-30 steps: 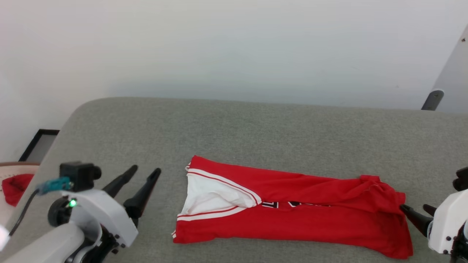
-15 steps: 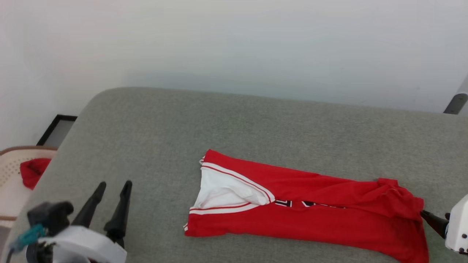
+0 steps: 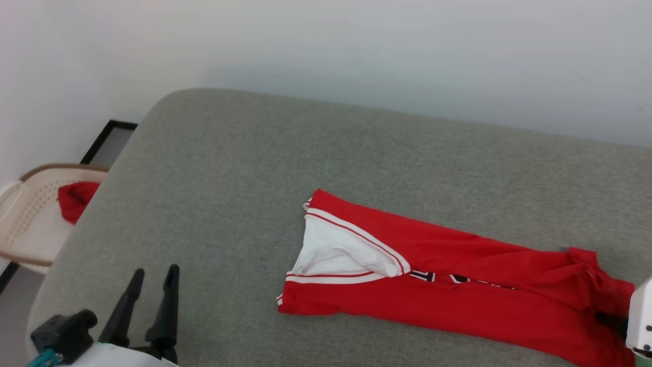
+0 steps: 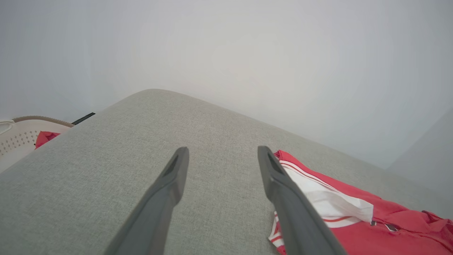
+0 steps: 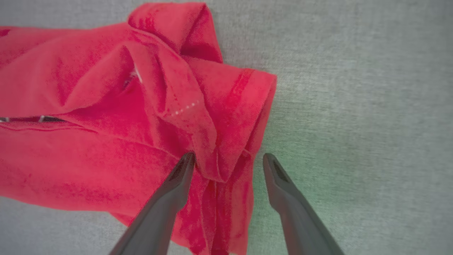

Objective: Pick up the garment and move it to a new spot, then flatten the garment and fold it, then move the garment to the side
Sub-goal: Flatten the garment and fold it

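- We see the garment (image 3: 458, 300) lying on the grey fabric surface (image 3: 229, 153), close to its near edge. It runs from about the middle toward the right edge.
- Garment form: folded lengthwise into a long red band, slanting slightly nearer toward the right.
- Left end: a white sleeve panel faces up, bordered by red-and-white striped trim. A little black print peeks out at the fold line just right of it.
- Right end: rumpled, with several folds and a stitched hem bunched together.
- Right gripper (image 5: 229, 156): fingers spread apart and clamping nothing. One finger is over the rumpled red end, the other over bare grey fabric, so the hem edge lies between them. We cannot tell whether they touch the cloth.
- Left gripper (image 3: 156, 270): fingers spread, nothing between them, over the bare surface near its near left corner, apart from the sleeve end.
- Beyond the left edge, a pale perforated basket (image 3: 30, 219) holds a small red cloth (image 3: 74, 199).
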Controlling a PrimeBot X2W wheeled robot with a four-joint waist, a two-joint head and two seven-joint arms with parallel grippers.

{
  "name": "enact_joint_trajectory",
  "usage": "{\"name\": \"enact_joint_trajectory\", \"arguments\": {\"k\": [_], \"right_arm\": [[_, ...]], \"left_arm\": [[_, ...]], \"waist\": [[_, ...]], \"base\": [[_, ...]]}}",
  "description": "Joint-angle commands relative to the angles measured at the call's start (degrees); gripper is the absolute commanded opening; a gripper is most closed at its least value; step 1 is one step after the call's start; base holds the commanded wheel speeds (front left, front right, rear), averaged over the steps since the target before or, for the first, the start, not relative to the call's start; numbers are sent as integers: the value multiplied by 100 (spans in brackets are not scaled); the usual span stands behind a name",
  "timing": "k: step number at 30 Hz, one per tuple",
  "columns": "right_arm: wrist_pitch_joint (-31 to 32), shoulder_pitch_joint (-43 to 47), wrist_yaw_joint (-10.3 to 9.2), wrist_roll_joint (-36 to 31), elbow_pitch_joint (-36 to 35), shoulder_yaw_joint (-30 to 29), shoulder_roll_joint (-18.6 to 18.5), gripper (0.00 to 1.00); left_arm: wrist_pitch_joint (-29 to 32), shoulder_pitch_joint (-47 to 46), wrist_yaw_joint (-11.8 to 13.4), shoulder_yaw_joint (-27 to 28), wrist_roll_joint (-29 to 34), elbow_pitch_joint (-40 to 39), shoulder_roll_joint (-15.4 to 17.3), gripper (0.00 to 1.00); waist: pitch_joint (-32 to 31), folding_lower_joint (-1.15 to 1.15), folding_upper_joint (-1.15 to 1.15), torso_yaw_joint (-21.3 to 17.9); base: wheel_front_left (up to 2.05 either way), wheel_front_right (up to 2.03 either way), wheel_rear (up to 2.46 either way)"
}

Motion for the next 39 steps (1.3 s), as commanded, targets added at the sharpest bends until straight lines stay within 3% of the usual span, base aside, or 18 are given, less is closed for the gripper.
{"name": "enact_joint_trajectory", "arguments": {"k": [1,7,8,9,10,17,27,39], "right_arm": [[32,-89,-4,-20,132,20,5,100],[235,-271,-3,30,722,186,142,100],[265,-307,-1,30,795,231,178,51],[254,-346,0,22,863,261,194,8],[252,-381,0,53,925,296,198,0],[331,-568,3,456,1023,591,212,0],[-16,-791,-6,606,1023,749,-449,0],[-481,-1231,-5,374,1589,859,-1186,0]], "left_arm": [[-19,21,-81,60,96,32,-69,100],[-13,10,-285,307,262,114,-370,100],[-13,9,-314,341,305,131,-401,100],[-13,10,-324,381,324,151,-440,100],[-13,12,-348,416,319,169,-492,100],[-13,32,-472,582,416,268,-723,100],[-13,128,-531,782,438,233,-831,100],[-12,97,-570,805,409,258,-803,100]], "waist": [[159,0,0,168],[329,0,0,306],[350,0,0,316],[365,0,0,325],[379,0,0,335],[364,0,0,338],[309,0,0,113],[309,0,0,-153]], "base": [[0,0,0],[0,0,0],[0,0,0],[0,0,0],[0,0,0],[0,0,0],[0,0,0],[0,0,0]]}}
